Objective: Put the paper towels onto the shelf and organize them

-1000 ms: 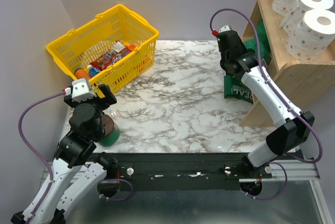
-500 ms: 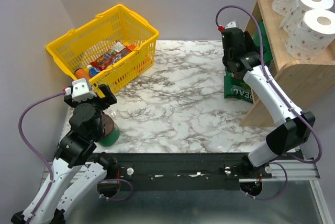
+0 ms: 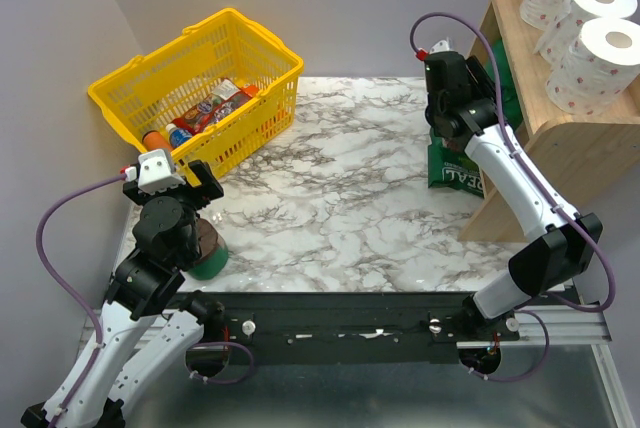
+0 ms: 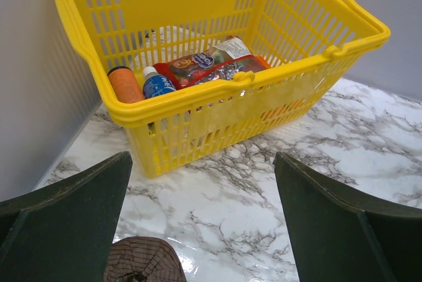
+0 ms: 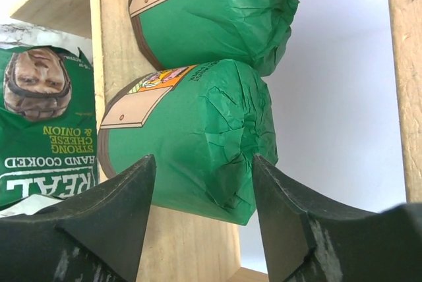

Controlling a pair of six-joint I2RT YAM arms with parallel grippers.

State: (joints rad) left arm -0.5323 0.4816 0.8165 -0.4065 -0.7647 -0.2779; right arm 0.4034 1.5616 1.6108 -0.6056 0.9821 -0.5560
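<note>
Inspector: What was the state of the right gripper (image 5: 202, 163)?

Technician: Its jaws stood apart, with both fingertips in front of the nearer green roll (image 5: 191, 130), and they clamped nothing. That roll sat inside the shelf (image 5: 112, 45), in the tier beneath the three white rolls (image 3: 590, 8). It touched the second green roll (image 5: 211, 12).

Inspector: What had changed over the preceding second?

Technician: The right wrist had shifted up and in toward the shelf, and was still moving. The left arm had not moved.

Inspector: And the arm poses?

Technician: The right arm had its elbow low near the table's right edge. Its forearm rose to the shelf opening, past the green crisp bag (image 3: 455, 163). The left arm stood folded close to its base. The left gripper (image 4: 201, 157) was spread wide and empty above a third green roll (image 4: 145, 261) on the marble table (image 3: 340, 208), and it faced the yellow basket (image 4: 217, 107).
</note>
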